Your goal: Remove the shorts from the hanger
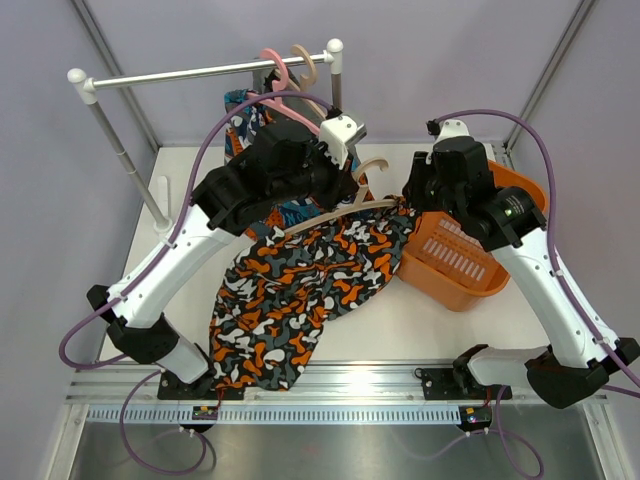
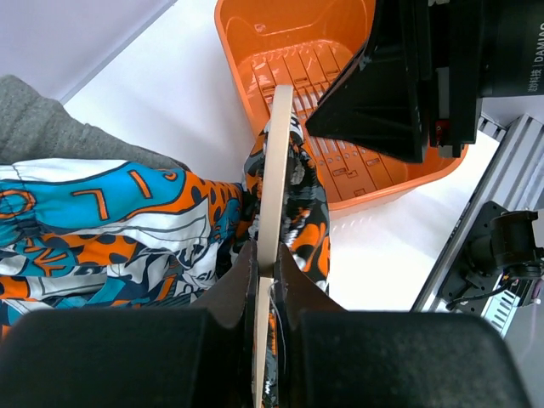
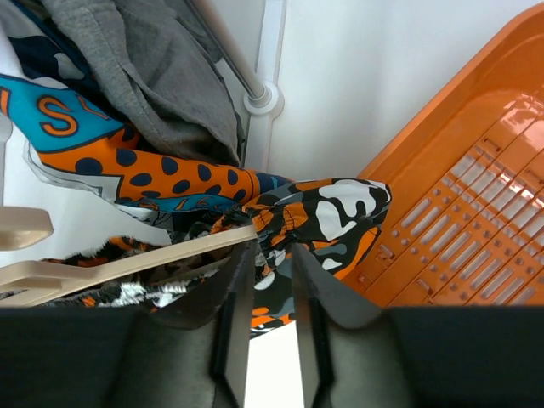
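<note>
Hanger (image 2: 276, 153), beige, is being pinched edge-on by the left gripper (image 2: 264, 255); the jaws are pressing flat against both faces of the bar, with some of the camouflage cloth also between them. At the hanger's far end the right gripper (image 3: 272, 252) is standing with its jaws narrowly apart. A fold of the camouflage shorts (image 3: 340, 208) is sitting between the fingertips, but whether it is being pinched or only straddled cannot be told. The camouflage shorts are wrapping the hanger bar at the waistband and trailing across the table (image 1: 420, 330) toward the near edge. The top view is showing what the wrist views are not: the full spread of the camouflage cloth and the rail (image 1: 200, 73) at the back with a pink hanger (image 1: 272, 62) on it. The left wrist view is showing the blue-orange patterned shorts (image 2: 102, 221) bunched just beside the gripped bar, the dark grey shorts (image 2: 42, 127) above them, and the orange basket (image 2: 246, 51) beyond the hanger's end. Only the right wrist view is showing the grey cloth lying over the patterned shorts near a white rack post (image 3: 259, 98), with the basket wall just right of the fingers.
</note>
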